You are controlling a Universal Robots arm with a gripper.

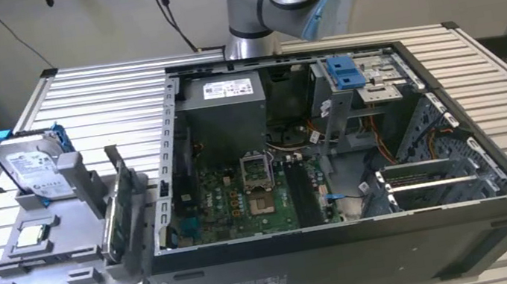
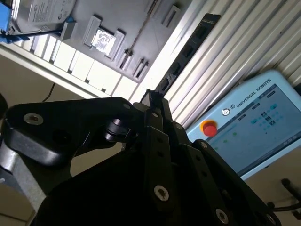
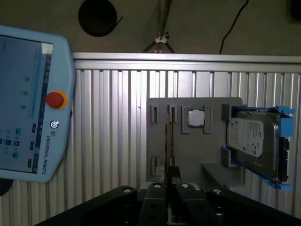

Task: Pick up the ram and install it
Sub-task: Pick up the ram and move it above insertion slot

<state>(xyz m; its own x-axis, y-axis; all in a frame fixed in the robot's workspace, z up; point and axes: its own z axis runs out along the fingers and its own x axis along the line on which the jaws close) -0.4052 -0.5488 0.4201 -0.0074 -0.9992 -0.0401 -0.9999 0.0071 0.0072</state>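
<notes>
The ram is a thin dark stick held in my gripper above the grey holder tray at the exterior view's left, beside the open computer case. In the first wrist view a thin board edge crosses the tray; it is the ram. My gripper hangs high above the tray, holding the ram. Its black fingers are nearly shut at the tips with the ram between them.
A silver hard drive in blue brackets, a processor chip and a green card sit in the tray. The motherboard lies in the case. A teach pendant lies at the edge of the slatted table.
</notes>
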